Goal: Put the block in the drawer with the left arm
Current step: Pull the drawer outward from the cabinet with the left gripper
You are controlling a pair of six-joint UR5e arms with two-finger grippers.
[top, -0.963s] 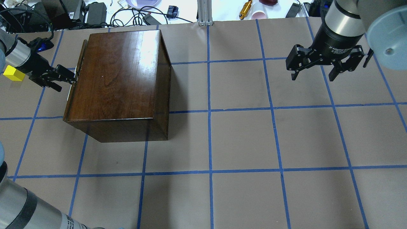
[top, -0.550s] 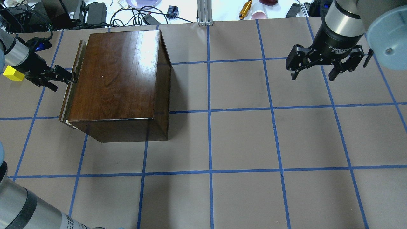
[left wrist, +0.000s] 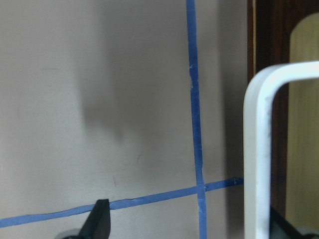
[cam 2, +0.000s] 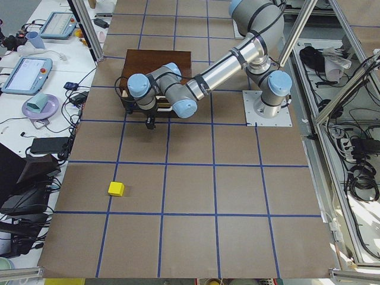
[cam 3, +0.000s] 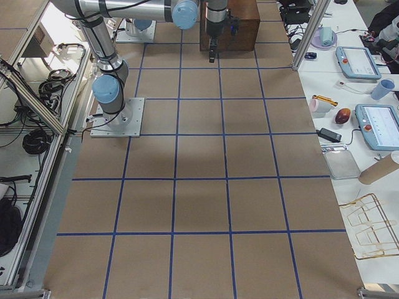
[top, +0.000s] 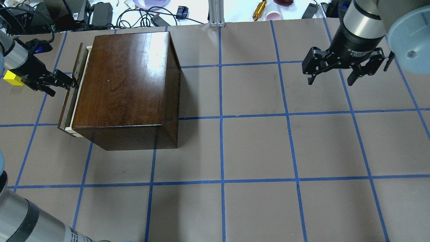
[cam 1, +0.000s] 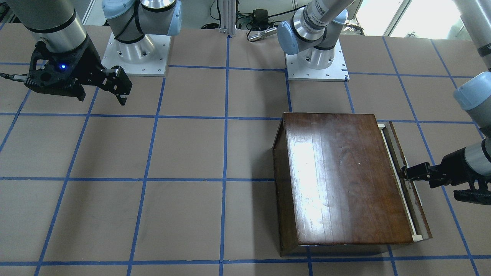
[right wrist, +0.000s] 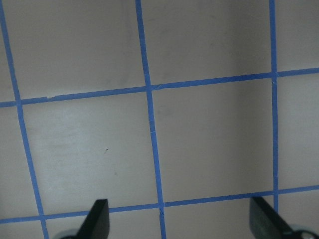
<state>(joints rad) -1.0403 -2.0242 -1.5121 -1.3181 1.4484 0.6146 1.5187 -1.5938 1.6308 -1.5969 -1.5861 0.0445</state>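
Overhead exterior: block (top: pixel 12 79) behind left gripper (top: pixel 69 82) (well apart).

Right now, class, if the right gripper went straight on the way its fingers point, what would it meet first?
The paper-covered table: the right gripper hangs open, pointing down, and its wrist view shows only bare paper crossed by blue tape lines ahead. Nothing stands between, as far as shown.

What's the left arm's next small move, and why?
Probably pull the drawer farther out of the cabinet. The left claw is open at the white handle, with one finger by it. Only a thin strip of the pale tray shows, which looks too narrow for the block. The block lies well away and is not yet picked up.
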